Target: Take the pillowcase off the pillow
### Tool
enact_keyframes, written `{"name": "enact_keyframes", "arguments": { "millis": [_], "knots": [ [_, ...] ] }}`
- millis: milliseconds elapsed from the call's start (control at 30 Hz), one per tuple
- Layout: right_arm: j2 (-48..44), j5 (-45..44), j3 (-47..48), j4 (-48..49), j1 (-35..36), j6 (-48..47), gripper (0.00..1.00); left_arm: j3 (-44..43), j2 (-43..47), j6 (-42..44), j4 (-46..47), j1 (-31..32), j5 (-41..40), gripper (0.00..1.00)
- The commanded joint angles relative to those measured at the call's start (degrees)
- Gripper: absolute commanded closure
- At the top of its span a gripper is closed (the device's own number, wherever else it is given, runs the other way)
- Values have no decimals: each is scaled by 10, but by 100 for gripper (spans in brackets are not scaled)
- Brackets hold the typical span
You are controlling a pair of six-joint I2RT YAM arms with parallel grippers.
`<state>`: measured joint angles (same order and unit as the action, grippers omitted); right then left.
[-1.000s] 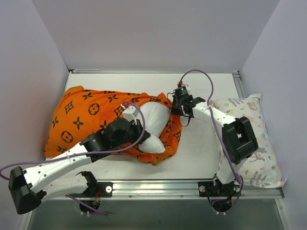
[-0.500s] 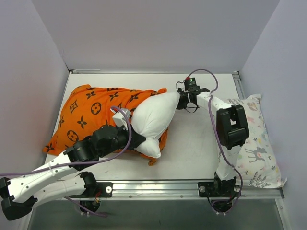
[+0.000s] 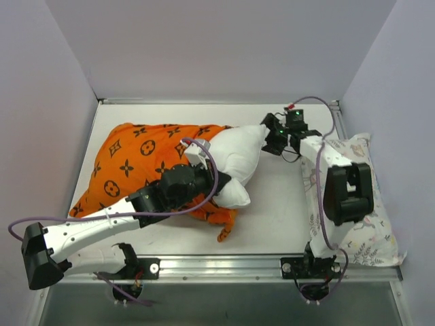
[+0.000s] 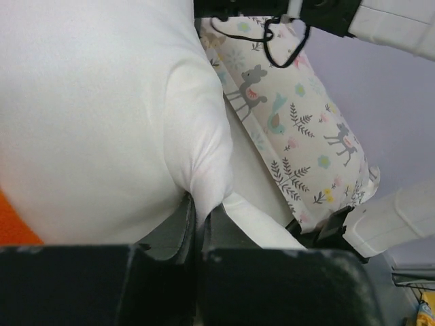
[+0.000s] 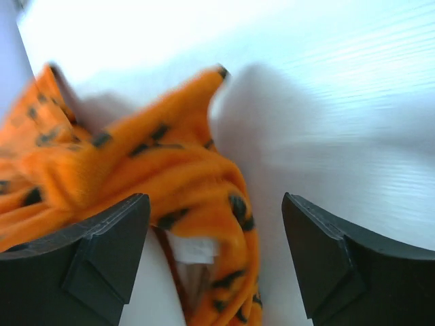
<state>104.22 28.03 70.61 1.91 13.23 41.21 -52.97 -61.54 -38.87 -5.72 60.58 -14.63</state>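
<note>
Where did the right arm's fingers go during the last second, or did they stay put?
Yes, they moved. The right fingers shifted rightward, toward the animal-print pillow lying unmoved at the table's right edge, and they now stand open.

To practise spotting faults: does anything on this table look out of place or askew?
The animal-print pillow lies over the table's right edge, against the wall. The white pillow sticks half out of the crumpled orange pillowcase, which suits the task.
</note>
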Motion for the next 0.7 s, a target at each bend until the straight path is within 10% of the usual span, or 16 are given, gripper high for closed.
{"name": "enact_keyframes", "arguments": {
  "millis": [0, 400, 567, 667],
  "knots": [
    [-116, 12, -12, -10, -51, 18, 19, -42, -29, -17, 149, 2, -50, 100],
    [-271, -4, -48, -94, -75, -1, 12, -96, -189, -25, 193, 7, -11, 98],
    [-385, -9, -195, -65, -58, -26, 4, -139, -218, -3, 165, 10, 20, 38],
    [-451, -14, -251, -62, -36, -38, 1, -153, -202, 4, 122, 11, -2, 30]
  ]
}}
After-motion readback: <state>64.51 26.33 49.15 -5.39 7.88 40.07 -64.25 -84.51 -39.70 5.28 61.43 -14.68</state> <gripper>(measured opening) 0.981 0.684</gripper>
